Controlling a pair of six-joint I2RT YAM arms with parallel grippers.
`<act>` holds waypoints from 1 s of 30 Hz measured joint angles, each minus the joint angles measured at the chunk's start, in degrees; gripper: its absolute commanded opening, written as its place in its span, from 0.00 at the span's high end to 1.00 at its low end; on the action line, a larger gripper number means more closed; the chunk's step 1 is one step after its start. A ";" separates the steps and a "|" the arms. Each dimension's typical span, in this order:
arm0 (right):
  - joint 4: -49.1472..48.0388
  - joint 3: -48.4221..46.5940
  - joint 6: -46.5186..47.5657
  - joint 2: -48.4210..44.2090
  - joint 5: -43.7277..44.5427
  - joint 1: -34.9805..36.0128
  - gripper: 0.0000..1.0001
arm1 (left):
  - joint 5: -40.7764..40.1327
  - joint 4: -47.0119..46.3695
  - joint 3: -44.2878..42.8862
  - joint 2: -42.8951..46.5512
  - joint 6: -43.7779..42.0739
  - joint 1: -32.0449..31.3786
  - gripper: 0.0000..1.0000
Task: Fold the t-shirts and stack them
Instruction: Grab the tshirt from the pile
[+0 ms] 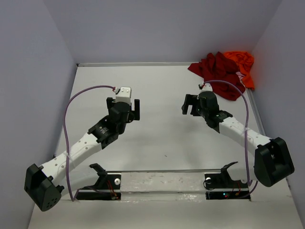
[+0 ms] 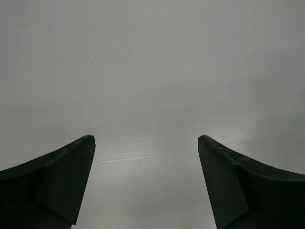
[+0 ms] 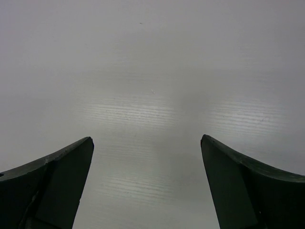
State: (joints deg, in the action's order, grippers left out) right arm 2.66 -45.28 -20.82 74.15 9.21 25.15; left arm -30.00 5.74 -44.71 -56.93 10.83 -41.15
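White tabletop [image 1: 157,143]: crimson t-shirt [image 1: 214,71] and orange t-shirt [image 1: 244,64] heaped, far right corner. Left gripper [image 2: 146,138], right gripper [image 3: 147,138]: spread wide, empty. Best: right pinches one crimson edge only.

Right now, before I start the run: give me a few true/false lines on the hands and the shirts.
1. The left hand and right hand are both open and empty. True.
2. The orange t-shirt lies against the dark red t-shirt. True.
3. The dark red t-shirt is folded flat. False: it is crumpled at the far right corner of the table.
4. The right hand is touching the shirts. False: it is over bare table, short of the pile.
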 measured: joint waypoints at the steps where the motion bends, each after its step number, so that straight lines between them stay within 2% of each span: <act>1: 0.02 -0.04 0.00 0.37 -0.02 0.00 0.00 | 0.00 0.07 0.00 0.00 0.00 0.00 0.01; 7: 0.79 -1.11 -0.04 1.97 -0.59 0.00 0.02 | 0.07 0.20 0.00 0.00 0.02 0.00 0.01; 10: 2.67 -5.90 0.02 5.11 2.10 0.00 0.04 | 0.17 0.31 0.00 0.00 0.02 0.00 0.01; 16: 15.61 -36.06 2.25 26.86 18.84 0.02 0.00 | 0.61 0.68 0.00 0.63 0.22 0.00 0.01; 19: 19.23 -45.72 3.37 35.52 24.52 -0.50 0.00 | 0.59 0.83 0.00 1.11 0.22 0.00 0.01; 23: 25.40 -52.43 4.68 42.07 28.48 -2.69 0.00 | 0.39 1.01 0.00 1.46 0.22 0.00 0.01; 26: 30.01 -61.31 6.45 49.33 33.14 -5.70 0.00 | 0.39 1.03 0.00 1.51 0.22 0.00 0.01; 30: 32.02 -65.18 7.43 53.42 36.02 -8.61 0.03 | 0.61 1.22 0.00 1.51 0.24 0.00 0.01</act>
State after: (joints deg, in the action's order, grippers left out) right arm 34.68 -110.45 -13.39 127.57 45.23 16.53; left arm -29.39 6.96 -44.71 -55.42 11.07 -41.15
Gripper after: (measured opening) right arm 0.993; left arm 0.989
